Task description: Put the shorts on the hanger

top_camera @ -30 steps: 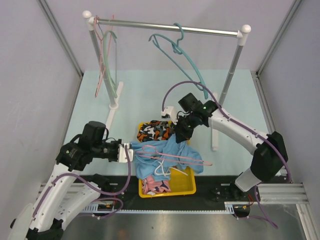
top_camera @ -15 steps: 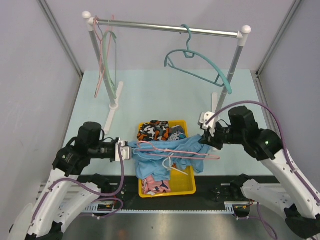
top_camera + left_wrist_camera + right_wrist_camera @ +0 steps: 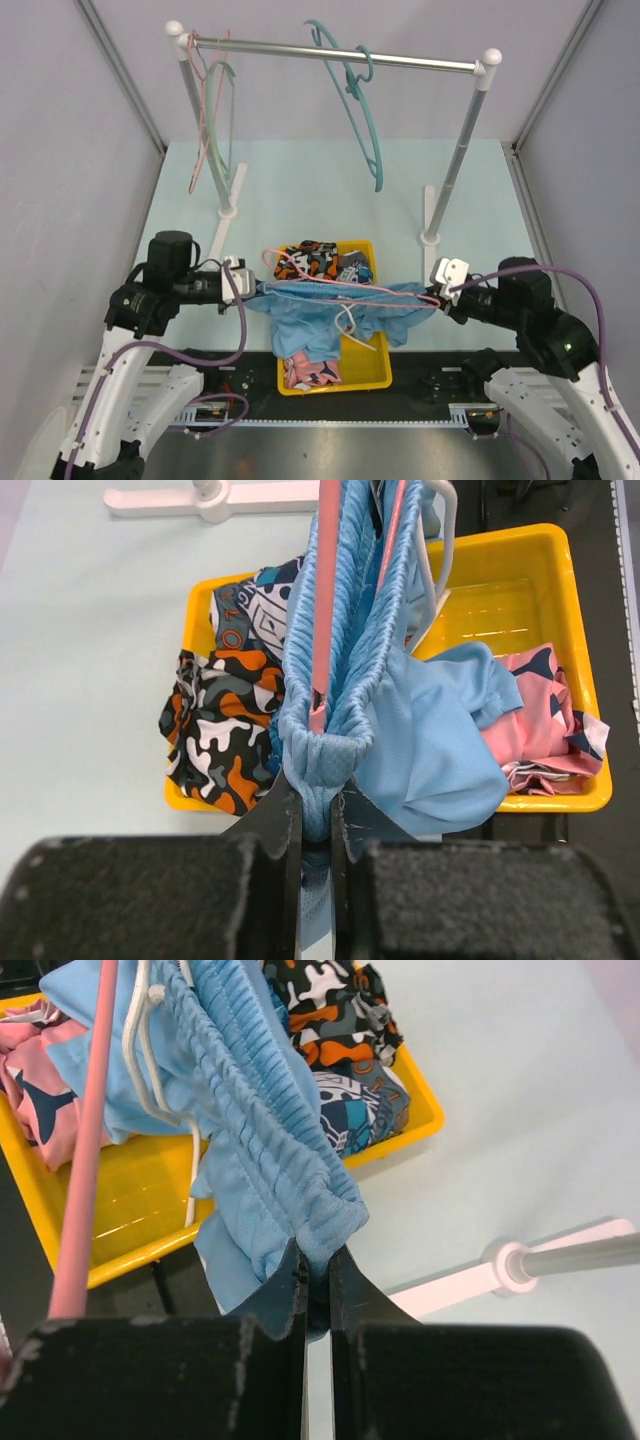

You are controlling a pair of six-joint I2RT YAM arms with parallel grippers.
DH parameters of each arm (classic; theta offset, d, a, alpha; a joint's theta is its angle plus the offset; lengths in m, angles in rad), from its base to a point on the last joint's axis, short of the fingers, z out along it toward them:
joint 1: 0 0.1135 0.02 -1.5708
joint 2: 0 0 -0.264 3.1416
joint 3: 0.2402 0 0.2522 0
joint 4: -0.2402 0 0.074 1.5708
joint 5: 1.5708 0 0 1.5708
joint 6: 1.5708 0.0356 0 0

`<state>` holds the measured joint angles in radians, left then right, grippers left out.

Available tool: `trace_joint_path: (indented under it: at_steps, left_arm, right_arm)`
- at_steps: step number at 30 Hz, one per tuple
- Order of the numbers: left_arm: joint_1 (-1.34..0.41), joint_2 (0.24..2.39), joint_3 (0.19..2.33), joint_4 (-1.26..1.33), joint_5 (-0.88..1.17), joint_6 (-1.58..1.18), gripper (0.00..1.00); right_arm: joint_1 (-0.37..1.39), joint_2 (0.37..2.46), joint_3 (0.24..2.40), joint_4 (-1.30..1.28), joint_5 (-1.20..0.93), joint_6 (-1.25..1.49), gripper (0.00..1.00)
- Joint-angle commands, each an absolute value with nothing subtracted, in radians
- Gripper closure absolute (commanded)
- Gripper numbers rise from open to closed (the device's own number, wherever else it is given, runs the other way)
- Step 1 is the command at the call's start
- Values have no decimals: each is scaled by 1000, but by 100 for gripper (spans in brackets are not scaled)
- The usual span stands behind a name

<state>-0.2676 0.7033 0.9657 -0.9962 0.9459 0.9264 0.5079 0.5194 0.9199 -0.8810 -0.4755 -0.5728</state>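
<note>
The light blue shorts (image 3: 330, 305) hang stretched by the waistband between my two grippers, above the yellow tray (image 3: 372, 376). My left gripper (image 3: 250, 288) is shut on the waistband's left end (image 3: 316, 770). My right gripper (image 3: 430, 296) is shut on its right end (image 3: 322, 1222). The thin pink hanger (image 3: 345, 287) lies along the stretched waistband, its bar running inside the gathered opening (image 3: 325, 590) and beside the fabric (image 3: 90, 1140). Its hook end shows near the left gripper. The white drawstring (image 3: 345, 322) dangles in the middle.
The tray also holds orange-black camouflage shorts (image 3: 308, 262) and a pink garment (image 3: 310, 372). A clothes rack (image 3: 330, 52) stands at the back. A teal hanger (image 3: 358, 110) tilts on its rail. Pink and green hangers (image 3: 212, 110) hang at its left post.
My right gripper has pulled the shorts' right end rightward and toward me, drawing the waistband taut. My left gripper rose slightly. The teal hanger is swinging on the rail.
</note>
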Motion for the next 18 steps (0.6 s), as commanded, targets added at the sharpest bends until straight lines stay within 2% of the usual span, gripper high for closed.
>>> trace_joint_path:
  at_steps: [1, 11, 18]
  left_arm:
    - [-216, 745, 1006, -1065, 907, 985, 100]
    - [-127, 836, 1035, -1147, 919, 1095, 100]
    - [-126, 828, 1006, -1210, 819, 1229, 100]
  right_arm:
    - [472, 437, 904, -896, -330, -604, 100]
    - [472, 360, 904, -917, -267, -620, 100]
    - [477, 345, 907, -920, -235, -615, 100]
